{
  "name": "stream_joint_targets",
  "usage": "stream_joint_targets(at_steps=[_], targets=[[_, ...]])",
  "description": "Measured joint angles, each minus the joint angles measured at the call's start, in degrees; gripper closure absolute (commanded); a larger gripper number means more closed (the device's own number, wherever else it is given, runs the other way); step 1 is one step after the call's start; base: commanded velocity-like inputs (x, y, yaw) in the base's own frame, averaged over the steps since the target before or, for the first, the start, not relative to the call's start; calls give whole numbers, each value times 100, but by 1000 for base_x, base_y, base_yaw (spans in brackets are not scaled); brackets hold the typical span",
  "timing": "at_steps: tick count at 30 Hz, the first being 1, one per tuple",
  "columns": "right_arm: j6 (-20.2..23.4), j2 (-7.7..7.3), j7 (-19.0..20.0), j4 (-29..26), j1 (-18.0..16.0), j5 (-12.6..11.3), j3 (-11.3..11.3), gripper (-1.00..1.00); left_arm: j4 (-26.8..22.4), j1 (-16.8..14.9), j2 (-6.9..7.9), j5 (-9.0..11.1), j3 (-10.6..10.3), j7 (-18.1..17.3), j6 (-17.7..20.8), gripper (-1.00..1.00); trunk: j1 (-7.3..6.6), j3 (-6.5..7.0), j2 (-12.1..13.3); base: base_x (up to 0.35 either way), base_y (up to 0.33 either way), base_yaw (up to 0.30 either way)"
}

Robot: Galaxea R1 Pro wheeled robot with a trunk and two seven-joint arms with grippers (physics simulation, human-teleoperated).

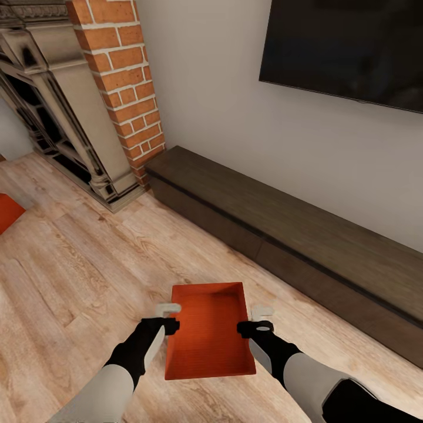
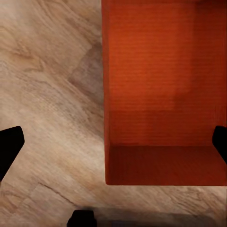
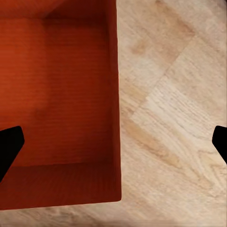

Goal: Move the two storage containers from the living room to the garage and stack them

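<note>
Down on the light wood plank floor [image 1: 76,264] sat a red-orange rectangular open-topped bin [image 1: 208,332], near the long dark-brown cabinet [image 1: 282,235]. Left gripper [image 1: 170,317] and right gripper [image 1: 258,320] both stood spread, each straddling one long wall.

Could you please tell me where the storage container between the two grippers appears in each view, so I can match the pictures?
Head view: the storage container sits low in the middle, between the left gripper and the right gripper.
Left wrist view: it fills the picture's right side.
Right wrist view: it fills the picture's left side.
Shared landmark: the light wood plank floor around the container.
</note>
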Motion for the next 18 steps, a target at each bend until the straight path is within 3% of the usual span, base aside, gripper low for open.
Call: stream_joint_targets(at_steps=[2,3,5,18], targets=[[299,4,-29,-21,-59,20,5,-100,45,-67,-18,15,5,2,-27,-100,0,0,0,0,0,0],[701,4,-45,-57,-145,31,9,-100,45,-153,-27,16,11,-8,234,-100,0,1,0,0,0,0],[841,2,-50,-84,-170,32,9,-100,40,-181,-29,16,14,-7,355,-100,0,0,0,0,0,0],[944,-21,-55,-114,-193,35,10,-100,35,-208,-25,31,37,15,600,-100,0,0,0,0,0,0]])
